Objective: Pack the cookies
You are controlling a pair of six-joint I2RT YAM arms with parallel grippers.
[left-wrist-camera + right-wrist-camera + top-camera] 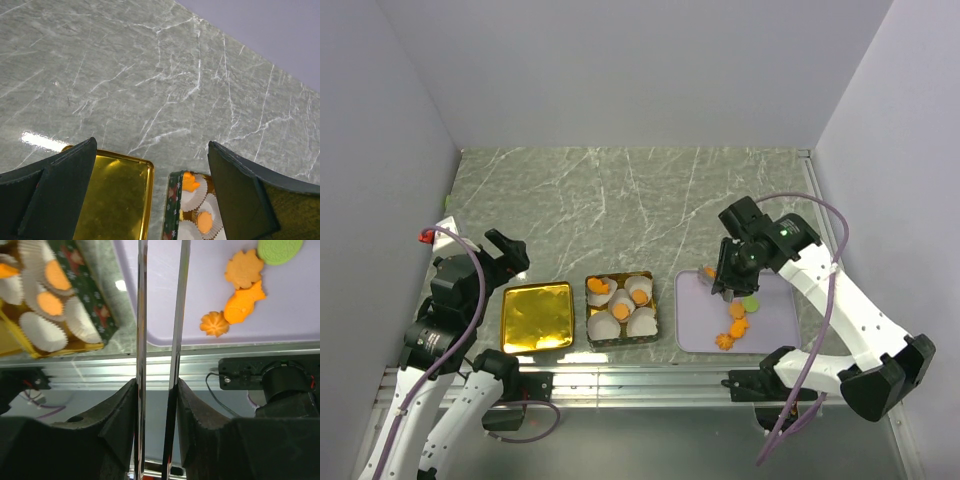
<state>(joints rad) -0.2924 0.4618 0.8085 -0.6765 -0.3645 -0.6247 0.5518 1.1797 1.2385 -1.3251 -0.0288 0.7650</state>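
Observation:
Several orange cookies [734,326] lie on a lavender tray [695,330]; the right wrist view shows a flower one [215,323], a fish-shaped one [243,302] and a leaf-shaped one [243,267]. More cookies [599,286] sit in white paper cups inside a patterned tin [591,341]. My right gripper [725,278] is over the tray's far left part, shut on metal tongs [141,315] whose tips run out of the wrist view. An orange piece [708,271] shows by the tongs; I cannot tell if it is held. My left gripper [506,256] is open and empty, just beyond the gold lid's far left corner.
A green round piece [750,301] lies on the tray among the cookies. The gold lid [115,200] lies flat just left of the tin [172,210]. A metal rail [640,382] runs along the near table edge. Walls close in on the left, back and right.

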